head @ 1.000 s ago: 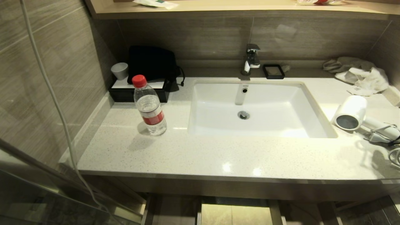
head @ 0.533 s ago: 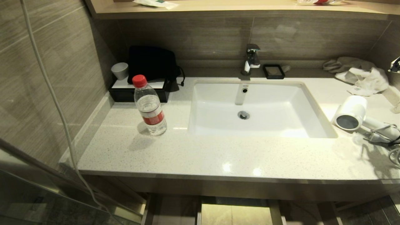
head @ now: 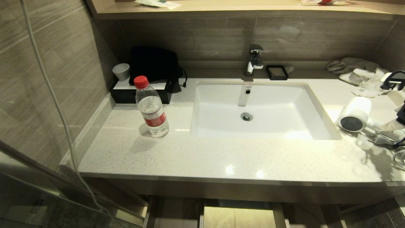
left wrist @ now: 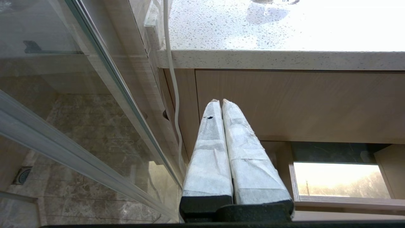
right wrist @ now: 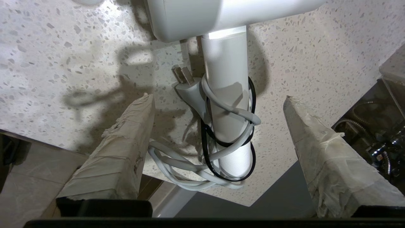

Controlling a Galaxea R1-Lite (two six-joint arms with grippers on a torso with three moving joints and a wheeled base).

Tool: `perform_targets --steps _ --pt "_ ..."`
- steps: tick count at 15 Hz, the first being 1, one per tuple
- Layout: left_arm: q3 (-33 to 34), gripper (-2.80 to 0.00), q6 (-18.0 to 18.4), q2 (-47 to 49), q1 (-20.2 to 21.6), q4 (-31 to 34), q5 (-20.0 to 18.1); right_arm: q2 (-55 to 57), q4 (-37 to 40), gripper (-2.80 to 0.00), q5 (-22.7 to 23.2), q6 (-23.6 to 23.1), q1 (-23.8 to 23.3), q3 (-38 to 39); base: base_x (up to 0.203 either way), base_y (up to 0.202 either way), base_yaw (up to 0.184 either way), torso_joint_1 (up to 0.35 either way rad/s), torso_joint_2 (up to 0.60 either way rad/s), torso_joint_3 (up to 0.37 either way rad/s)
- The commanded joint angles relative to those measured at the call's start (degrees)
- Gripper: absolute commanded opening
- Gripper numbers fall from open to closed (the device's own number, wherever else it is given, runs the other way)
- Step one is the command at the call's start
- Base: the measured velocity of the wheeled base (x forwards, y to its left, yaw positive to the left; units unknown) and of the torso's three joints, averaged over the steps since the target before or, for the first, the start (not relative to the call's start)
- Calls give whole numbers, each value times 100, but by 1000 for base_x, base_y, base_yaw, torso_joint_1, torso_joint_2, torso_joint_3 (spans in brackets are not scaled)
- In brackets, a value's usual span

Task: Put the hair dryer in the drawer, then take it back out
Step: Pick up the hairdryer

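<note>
White taped fingers: the right gripper (right wrist: 218,104) hangs over the counter's right end, jaws spread wide, one finger (right wrist: 120,152) on each side of the hair dryer's handle, touching nothing.
Hair dryer (head: 356,114): lies on its side at 3 o'clock of the sink, dark grey round end facing the sink, slim handle pointing away to the right.
Cord (right wrist: 202,171): white, looped around the handle with a thin black band, plug (right wrist: 186,84) resting beside the handle.
Left gripper (left wrist: 220,103): parked in front of the vanity a little above counter height, its two taped fingers pressed together.
Counter (head: 196,155): pale speckled stone.
Water bottle (head: 151,107): clear with a red cap, upright at 9 o'clock of the sink.
Sink (head: 218,126): white rectangular basin set in the counter's middle.
Black pouch (head: 155,65): at 10 o'clock of the sink, on a black tray, a grey cup (head: 121,71) beside it.
Faucet (head: 254,60): chrome, at 12 o'clock.
Crumpled towel (head: 357,71): at 2 o'clock, against the back wall.
</note>
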Motion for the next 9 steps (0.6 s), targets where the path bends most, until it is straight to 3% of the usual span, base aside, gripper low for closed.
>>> perform_targets --steps 1,4,9 --pt "0 -280 1 0 0 -1 0 141 -40 0 97 -291 -114 -79 0 0 0 0 0 0" --pt "0 -280 1 0 0 -1 0 333 -53 0 304 -1223 -453 -243 0 0 0 0 0 0" --pt "0 -280 1 0 0 -1 0 518 -13 0 460 -1302 -476 -166 0 0 0 0 0 0"
